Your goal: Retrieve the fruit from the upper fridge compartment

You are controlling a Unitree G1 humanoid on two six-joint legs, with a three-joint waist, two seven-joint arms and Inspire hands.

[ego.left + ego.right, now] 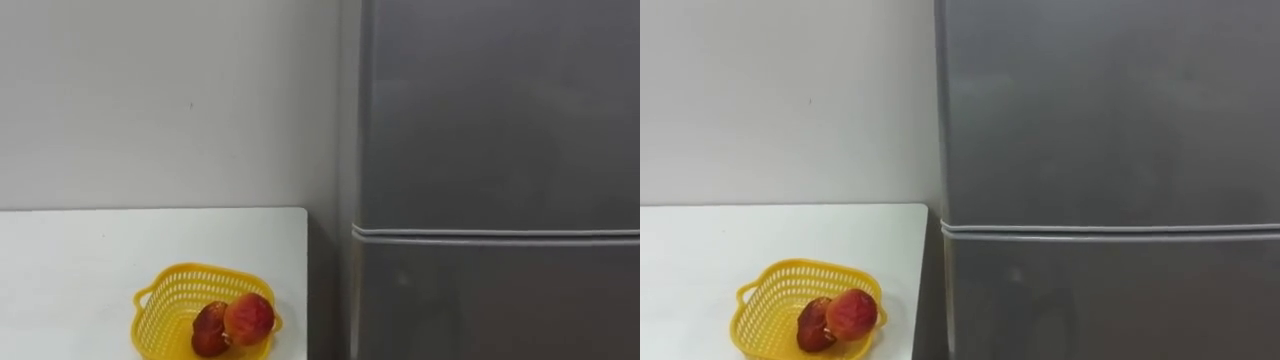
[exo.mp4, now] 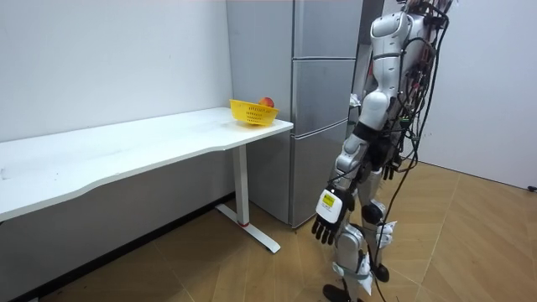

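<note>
The grey fridge (image 1: pixel 500 150) is standing with all three doors closed, so whatever its upper compartment is keeping is hidden. The robot is standing facing the fridge. A white table (image 1: pixel 60 260) is sitting just left of the fridge. At the table's end nearest the fridge, a yellow basket (image 1: pixel 160 300) is holding two red fruits (image 1: pixel 249 318). The left hand (image 2: pixel 327 225) is hanging relaxed and empty in front of the fridge. I cannot tell how the right hand (image 2: pixel 388 168) is doing.

Grey fridge (image 1: pixel 500 120) at right, all three doors shut. White table (image 1: pixel 80 260) at left; yellow basket (image 1: pixel 165 300) on it holds two red fruits (image 1: pixel 248 318).
</note>
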